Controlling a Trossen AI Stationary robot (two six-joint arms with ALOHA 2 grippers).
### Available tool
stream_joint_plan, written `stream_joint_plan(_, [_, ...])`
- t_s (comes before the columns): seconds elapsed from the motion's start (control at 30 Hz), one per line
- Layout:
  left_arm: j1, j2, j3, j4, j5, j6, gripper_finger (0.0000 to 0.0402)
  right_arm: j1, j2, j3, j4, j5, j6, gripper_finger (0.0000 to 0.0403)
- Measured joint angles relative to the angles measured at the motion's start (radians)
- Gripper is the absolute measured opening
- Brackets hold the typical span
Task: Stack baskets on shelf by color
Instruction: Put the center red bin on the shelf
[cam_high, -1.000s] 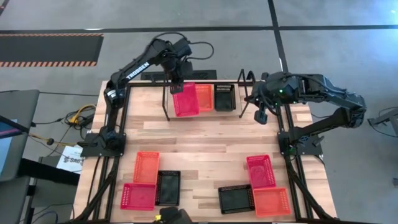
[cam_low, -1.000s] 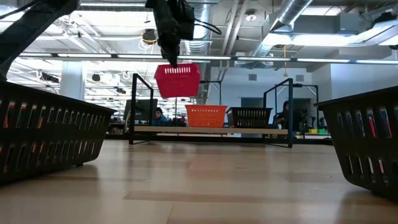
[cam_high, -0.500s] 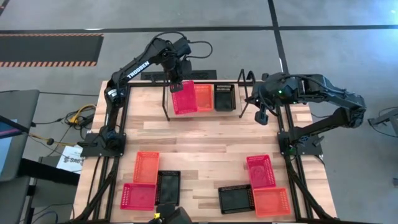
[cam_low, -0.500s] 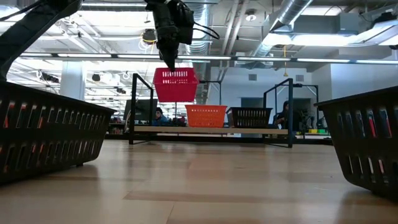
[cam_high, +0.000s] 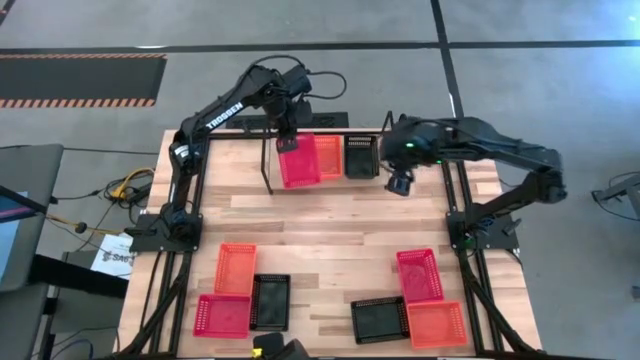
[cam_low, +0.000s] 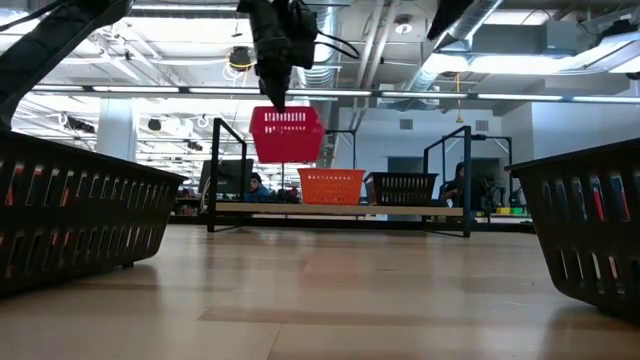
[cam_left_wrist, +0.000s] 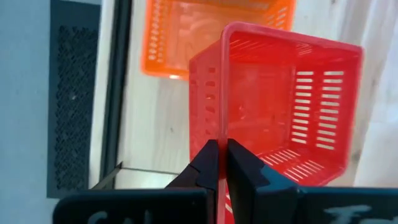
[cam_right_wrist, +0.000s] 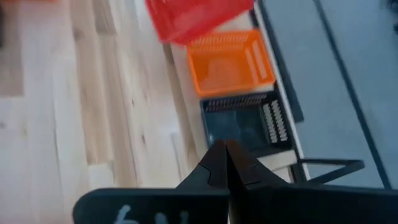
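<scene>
My left gripper (cam_high: 287, 143) is shut on a red basket (cam_high: 299, 163) and holds it in the air over the left end of the shelf (cam_high: 374, 184) at the table's far edge. On the shelf board an orange basket (cam_high: 328, 155) and a black basket (cam_high: 361, 155) rest on their bottoms, side by side. In the low view the red basket (cam_low: 287, 135) hangs above the board (cam_low: 340, 210). My right gripper (cam_high: 400, 183) hovers shut by the shelf's right end, nothing in it. My left gripper pinches the rim of one wall of the red basket (cam_left_wrist: 222, 127), near the basket's far end, with one finger inside and one outside. The fingers (cam_left_wrist: 241, 163) point steeply down from above. The basket hangs tilted below them, clear of the shelf.
Near the table's front left lie an orange (cam_high: 235, 268), a red (cam_high: 222, 315) and a black basket (cam_high: 270, 300). Front right lie a red (cam_high: 420, 273), a black (cam_high: 379, 320) and an orange one (cam_high: 437, 324). The shelf's black wire end loops (cam_low: 228, 170) stand upright.
My right gripper has moved toward the table's left, nearer the shelf's right end, and sunk a little, still shut. The red basket has tipped slightly in my left gripper's hold and stays in the air over the shelf.
</scene>
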Motion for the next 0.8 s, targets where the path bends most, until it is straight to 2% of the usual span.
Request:
stream_joint_plan(0.17, [0.002, 0.000, 0.000, 0.000, 0.030, -0.013, 0.0000, -0.007, 0.064, 0.000, 0.019, -0.030, -0.040, 0.0001])
stream_joint_plan(0.33, [-0.005, 0.000, 0.000, 0.000, 0.032, -0.028, 0.0000, -0.032, 0.125, 0.000, 0.158, -0.049, -0.110, 0.0000])
stream_joint_plan(0.47, [-0.014, -0.010, 0.000, 0.000, 0.060, -0.057, 0.0000, -0.096, 0.178, 0.000, 0.251, -0.117, -0.160, 0.0000])
stream_joint_plan(0.63, [-0.045, -0.042, 0.000, 0.000, 0.069, -0.081, 0.0000, -0.201, 0.245, 0.000, 0.272, -0.187, -0.198, 0.0000])
stream_joint_plan(0.8, [-0.089, -0.103, 0.000, 0.000, 0.066, -0.129, 0.0000, -0.281, 0.296, -0.001, 0.301, -0.323, -0.232, 0.0000])
